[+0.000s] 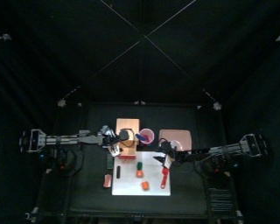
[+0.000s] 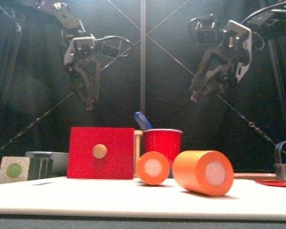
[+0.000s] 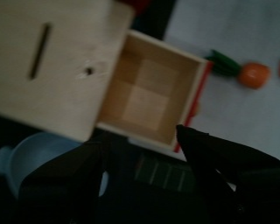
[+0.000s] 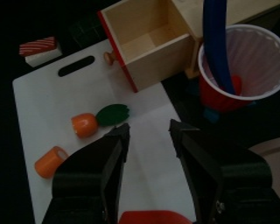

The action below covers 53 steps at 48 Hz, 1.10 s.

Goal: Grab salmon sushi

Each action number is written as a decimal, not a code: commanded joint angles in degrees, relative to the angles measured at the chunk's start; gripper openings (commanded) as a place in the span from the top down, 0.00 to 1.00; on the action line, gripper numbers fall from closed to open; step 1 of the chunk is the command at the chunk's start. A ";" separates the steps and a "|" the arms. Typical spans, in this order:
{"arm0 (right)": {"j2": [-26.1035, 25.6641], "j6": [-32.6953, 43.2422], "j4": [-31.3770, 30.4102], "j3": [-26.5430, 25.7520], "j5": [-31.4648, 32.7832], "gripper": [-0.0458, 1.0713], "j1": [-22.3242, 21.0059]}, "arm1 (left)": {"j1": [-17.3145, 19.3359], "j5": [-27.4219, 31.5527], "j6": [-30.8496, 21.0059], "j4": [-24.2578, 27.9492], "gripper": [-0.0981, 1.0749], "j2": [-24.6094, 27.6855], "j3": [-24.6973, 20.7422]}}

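The salmon sushi (image 4: 39, 45), a small oblong piece with pale pink and white stripes, lies on the black table just off one corner of the white cutting board (image 4: 73, 109), beside the board's handle slot and apart from both grippers. In the top view it is probably the small reddish speck (image 1: 108, 180) left of the board, though it is too small there to be sure.

The right gripper (image 4: 149, 142) hangs above the board with its two black jaws open and nothing between them. On the board below it lie an orange toy carrot chunk with a green leafy top (image 4: 91, 121) and a second orange chunk (image 4: 50, 161).

The left gripper (image 3: 143, 144) hovers over the open pale wooden drawer box with a red edge (image 3: 149, 87), jaws spread wide and empty.

Next to the box stands a red plastic cup (image 4: 244, 63) holding a blue utensil (image 4: 215, 39).

In the front view both arms hang raised above the table, behind an orange cylinder lying on its side (image 2: 203, 172).
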 commanded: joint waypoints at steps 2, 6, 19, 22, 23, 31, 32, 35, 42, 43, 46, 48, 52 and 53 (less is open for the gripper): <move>0.09 -0.09 0.18 -0.53 -0.26 0.25 -0.35 | -5.71 2.55 -11.87 7.65 0.11 -2.20 -1.05; 0.53 -0.09 0.18 -0.44 -0.26 0.25 -0.44 | -10.37 3.52 -23.82 10.99 0.11 -3.25 0.70; 0.88 -0.09 0.18 -0.26 -0.26 0.25 -0.79 | -25.14 14.41 -61.26 15.64 0.09 -4.66 5.71; 0.97 -0.09 0.18 -0.26 -0.26 0.25 -0.88 | -27.60 16.26 -67.15 13.89 0.09 -4.83 6.33; 0.97 -0.09 0.18 -0.26 -0.26 0.25 -0.88 | -28.04 16.44 -68.73 13.18 0.09 -4.83 6.42; 1.23 -0.09 0.18 -0.18 -0.26 0.25 -0.97 | -30.50 12.92 -78.66 5.89 0.09 -3.16 8.61; 1.23 -0.09 0.18 -0.09 -0.26 0.25 -0.97 | -31.11 11.16 -79.98 4.75 0.09 -2.72 9.05; 1.23 -0.09 0.09 0.18 -0.26 0.25 -0.97 | -32.26 7.47 -81.91 2.90 0.09 -1.67 9.67; 1.23 -0.09 -0.09 0.79 -0.26 0.25 -1.76 | -33.31 1.58 -84.20 1.14 0.09 2.55 10.02; 1.23 -0.09 -0.09 0.79 -0.26 0.25 -1.93 | -33.49 0.97 -84.20 1.14 0.09 3.25 10.02; 1.23 -0.09 0.00 0.97 -0.26 0.25 -2.20 | -33.84 -0.18 -84.20 0.70 0.09 5.45 9.67; 1.23 -0.09 0.00 0.97 -0.26 0.25 -2.20 | -34.28 -0.79 -84.38 -0.09 0.09 6.68 9.40; 1.23 -0.09 0.18 1.23 -0.26 0.25 -2.20 | -34.80 -1.32 -84.20 -1.85 0.09 9.49 8.53; 1.23 -0.09 0.18 1.32 -0.26 0.25 -2.20 | -34.98 -1.32 -84.20 -2.11 0.09 9.93 8.44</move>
